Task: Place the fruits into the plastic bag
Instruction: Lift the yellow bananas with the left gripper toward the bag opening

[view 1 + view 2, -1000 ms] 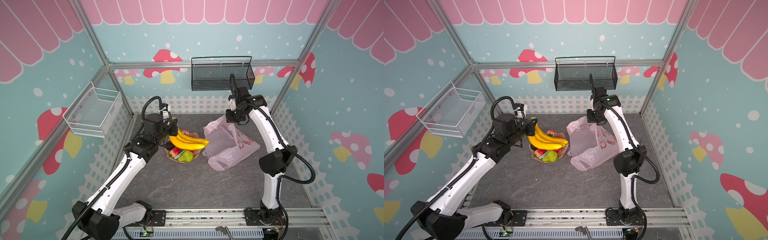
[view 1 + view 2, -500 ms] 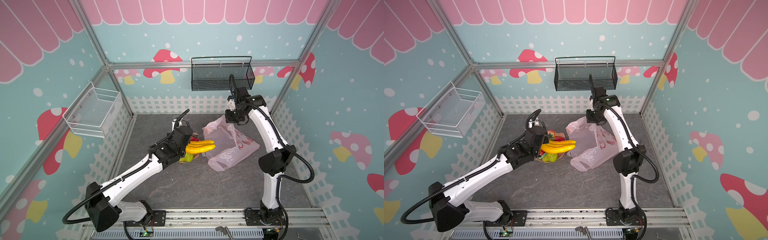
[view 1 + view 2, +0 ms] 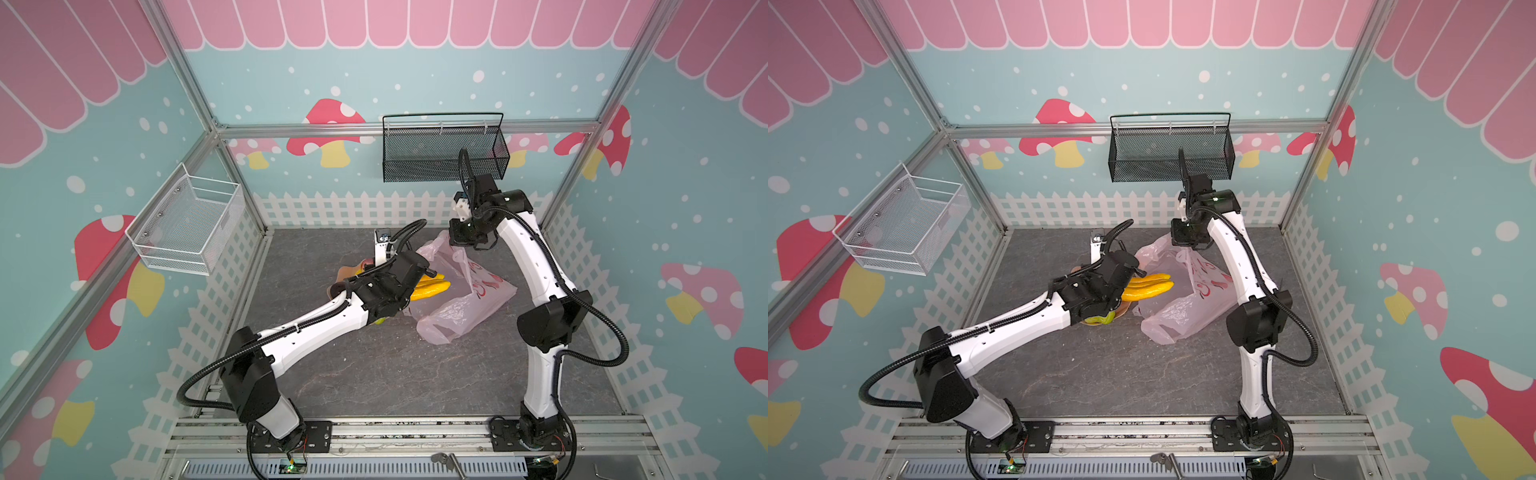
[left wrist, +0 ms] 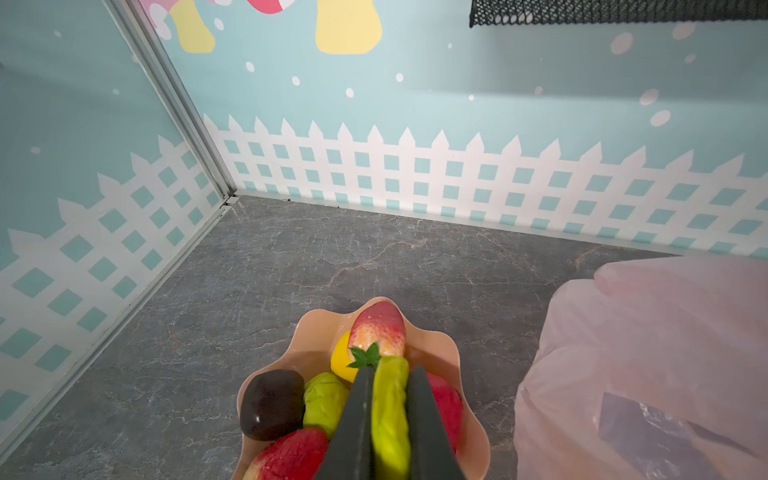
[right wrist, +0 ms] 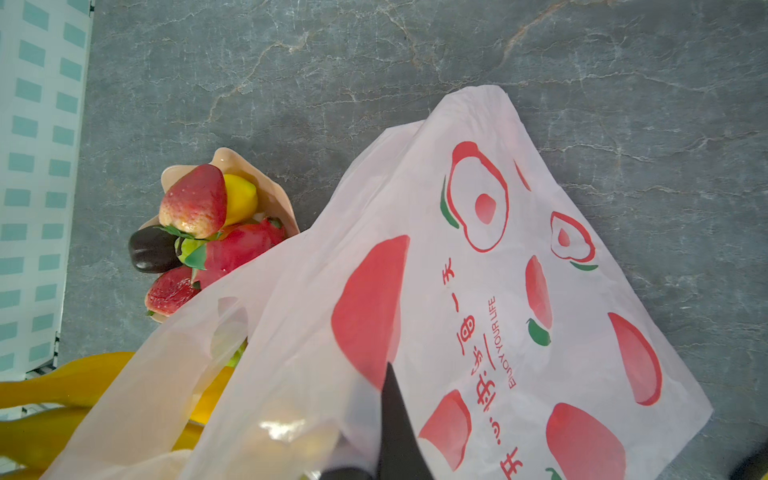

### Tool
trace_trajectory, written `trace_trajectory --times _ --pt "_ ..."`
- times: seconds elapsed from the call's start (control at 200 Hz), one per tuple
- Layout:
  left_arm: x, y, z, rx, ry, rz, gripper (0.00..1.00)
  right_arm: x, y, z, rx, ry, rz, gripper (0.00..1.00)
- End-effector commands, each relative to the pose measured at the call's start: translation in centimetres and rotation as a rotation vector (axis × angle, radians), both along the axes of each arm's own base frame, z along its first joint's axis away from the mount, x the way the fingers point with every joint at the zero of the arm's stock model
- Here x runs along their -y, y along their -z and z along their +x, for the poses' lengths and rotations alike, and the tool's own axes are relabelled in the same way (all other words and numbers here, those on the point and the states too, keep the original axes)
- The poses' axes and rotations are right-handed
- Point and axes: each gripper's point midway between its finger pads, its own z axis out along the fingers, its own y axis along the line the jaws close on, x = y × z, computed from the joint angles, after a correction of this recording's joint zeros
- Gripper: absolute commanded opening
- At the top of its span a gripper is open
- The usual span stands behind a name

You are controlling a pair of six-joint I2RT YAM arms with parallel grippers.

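Two closed grips: left end effector pinches the banana bunch by its stem, long axis level, tips toward the plastic bag; right end effector clamps the bag's rim.

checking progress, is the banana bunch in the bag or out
Partly in: banana bunch tips show yellow through the plastic bag film; stem end outside.

One plastic bag, one banana bunch, one dish holding six fruits: two strawberries, one dragon fruit, one dark brown fruit, one yellow fruit, one green pear — two wire baskets, white left, black far — two arms.
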Motion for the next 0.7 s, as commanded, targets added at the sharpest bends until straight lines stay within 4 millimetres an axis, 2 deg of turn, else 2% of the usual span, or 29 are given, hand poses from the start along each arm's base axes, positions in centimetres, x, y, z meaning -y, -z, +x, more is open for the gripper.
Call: trace_trajectory --times 0.0,0.305,0.695 --pt "0.5 0.0 0.5 0.029 -0.051 -0.047 0.0 -0.6 -0.7 -0.6 -0.026 0.004 0.056 0.0" --pt "3.2 1.6 0.9 0.002 0.044 -0.166 0.0 -2.4 -2.0 -0.7 -0.039 0.011 0.19 0.0" --pt "4.8 5.3 -1.9 -0.07 0.252 -0.163 0.0 -2.1 -1.8 -0.3 -0.035 0.003 0.188 0.0"
